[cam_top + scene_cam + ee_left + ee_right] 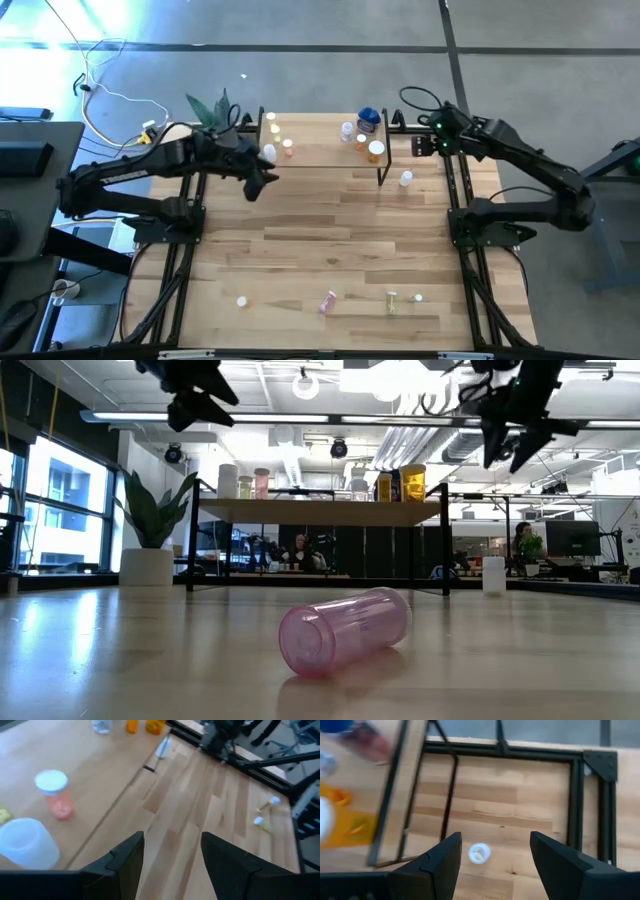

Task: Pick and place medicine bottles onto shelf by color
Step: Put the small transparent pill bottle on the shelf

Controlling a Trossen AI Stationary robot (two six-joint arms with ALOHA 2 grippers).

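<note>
The shelf [320, 150] at the table's far edge sorts bottles by color: pale ones left, orange and blue right. The left gripper [262, 180] hovers spread and empty near its left end; the right gripper [425, 140] hangs spread above a white-capped bottle [406, 179] just right of the shelf, likely next. The pink bottle [327, 300] lies near.

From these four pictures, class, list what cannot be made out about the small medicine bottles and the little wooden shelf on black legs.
- High view: the small bottles near the table's front edge are too tiny to read labels or contents.
- Low view: the lying pink bottle hides the table behind it.
- Right wrist view: the orange bottle on the light-wood shelf is blurred and cut off.
</note>
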